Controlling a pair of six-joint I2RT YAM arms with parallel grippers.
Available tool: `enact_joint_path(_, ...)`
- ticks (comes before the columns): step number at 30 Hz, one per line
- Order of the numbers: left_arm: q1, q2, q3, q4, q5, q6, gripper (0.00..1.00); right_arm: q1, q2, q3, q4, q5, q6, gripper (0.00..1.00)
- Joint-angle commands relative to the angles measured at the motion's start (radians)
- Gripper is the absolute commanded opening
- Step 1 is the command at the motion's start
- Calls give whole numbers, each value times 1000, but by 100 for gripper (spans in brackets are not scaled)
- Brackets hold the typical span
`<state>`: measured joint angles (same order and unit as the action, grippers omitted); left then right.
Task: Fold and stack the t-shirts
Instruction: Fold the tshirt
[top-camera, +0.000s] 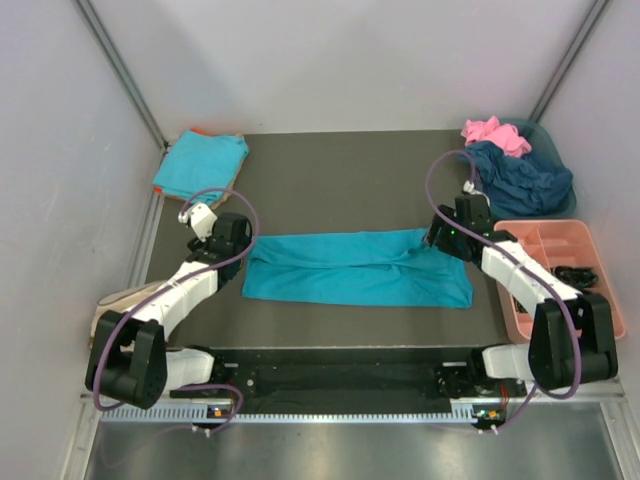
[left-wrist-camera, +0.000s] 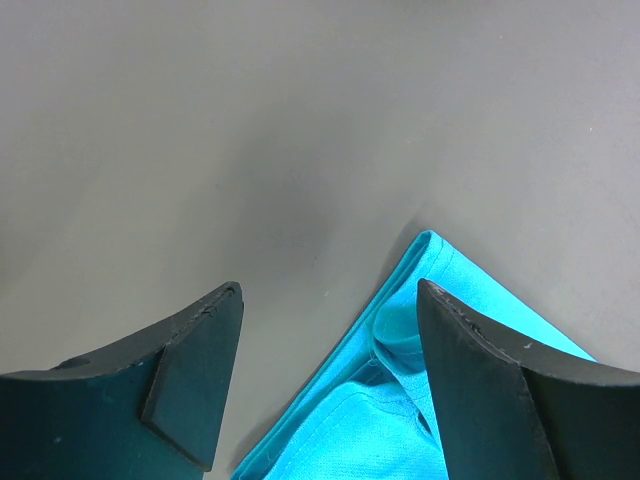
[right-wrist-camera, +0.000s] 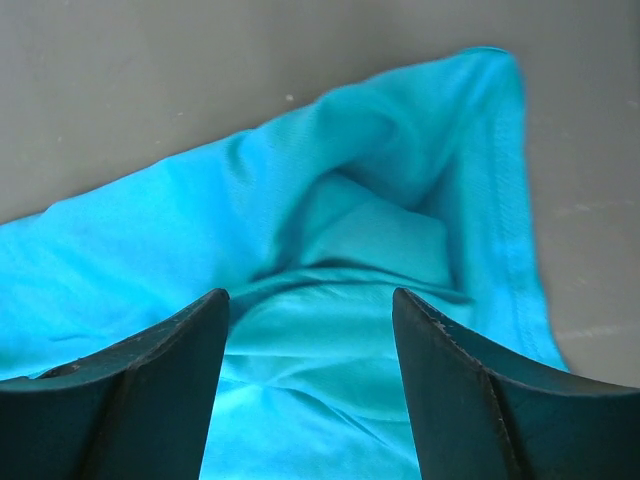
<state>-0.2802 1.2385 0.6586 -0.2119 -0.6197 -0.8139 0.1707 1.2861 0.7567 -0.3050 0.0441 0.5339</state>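
Note:
A turquoise t-shirt (top-camera: 355, 268) lies folded into a long band across the middle of the dark table. My left gripper (top-camera: 243, 248) stands open at the band's left end. In the left wrist view that shirt's layered corner (left-wrist-camera: 400, 400) lies by the right finger (left-wrist-camera: 480, 390), and the left finger (left-wrist-camera: 190, 380) is over bare table. My right gripper (top-camera: 437, 240) hangs open over the rumpled right end. In the right wrist view the cloth (right-wrist-camera: 350, 230) lies below the spread fingers (right-wrist-camera: 150, 390), ungripped. A folded turquoise t-shirt (top-camera: 200, 165) rests at the back left. Pink (top-camera: 495, 132) and navy (top-camera: 520, 180) t-shirts are heaped at the back right.
A pink compartment tray (top-camera: 585, 235) stands at the right edge with a black item (top-camera: 575, 272) in it. The heaped shirts sit in a teal bin (top-camera: 545, 140). Grey walls close in the table on three sides. A beige object (top-camera: 120, 298) lies off the left edge.

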Motion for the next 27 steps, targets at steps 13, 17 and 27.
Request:
enact_joint_path(13,-2,-7,7,20,-9,2,75,67,214,165,145,-268,-52,68)
enact_joint_path(17,-2,-8,3,20,-12,2,75,84,245,174,164,-312,-55,68)
enact_joint_path(27,-2,4,-4,34,-5,5,75,92,257,182,119,-331,-61,68)
